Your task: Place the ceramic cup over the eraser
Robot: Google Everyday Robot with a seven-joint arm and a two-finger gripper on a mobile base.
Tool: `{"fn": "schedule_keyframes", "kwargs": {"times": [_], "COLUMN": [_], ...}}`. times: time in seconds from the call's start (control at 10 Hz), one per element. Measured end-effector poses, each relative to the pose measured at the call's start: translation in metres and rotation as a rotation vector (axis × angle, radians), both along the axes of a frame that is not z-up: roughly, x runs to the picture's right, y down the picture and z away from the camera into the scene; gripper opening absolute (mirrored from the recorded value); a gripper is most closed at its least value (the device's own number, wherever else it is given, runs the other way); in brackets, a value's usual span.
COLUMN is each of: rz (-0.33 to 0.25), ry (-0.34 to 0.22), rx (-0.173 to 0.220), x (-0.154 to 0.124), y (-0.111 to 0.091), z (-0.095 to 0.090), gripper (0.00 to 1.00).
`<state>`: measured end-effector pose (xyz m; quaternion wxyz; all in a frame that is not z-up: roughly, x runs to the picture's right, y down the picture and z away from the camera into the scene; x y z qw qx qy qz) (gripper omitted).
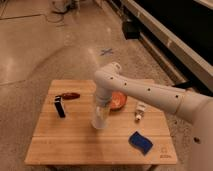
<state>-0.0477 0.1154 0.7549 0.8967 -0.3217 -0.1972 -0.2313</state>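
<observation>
The white ceramic cup (99,120) stands near the middle of the wooden table (65,145). My gripper (101,111) comes straight down over it, open. I cannot tell whether its fingers touch the cup. The black eraser (60,107) lies to the left of the cup, about a cup's height away, with nothing over it. The white arm (150,92) comes in from the right.
A reddish-brown oblong object (70,95) lies just behind the eraser. An orange bowl (119,100) sits behind the cup, partly hidden by the arm. A small white object (139,111) lies to the right, and a blue sponge block (140,142) near the front right.
</observation>
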Motion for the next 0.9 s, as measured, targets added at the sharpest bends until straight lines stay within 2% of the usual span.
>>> {"fn": "schedule_keyframes", "kwargs": {"times": [0.4,0.9], "rz": [-0.035,-0.036], "ry": [-0.049,-0.05], "rx": [-0.034,-0.036], "x": [-0.045,-0.046], "y": [0.014,0.014], "z": [-0.004,-0.004], "gripper": [0.65,0.65]}}
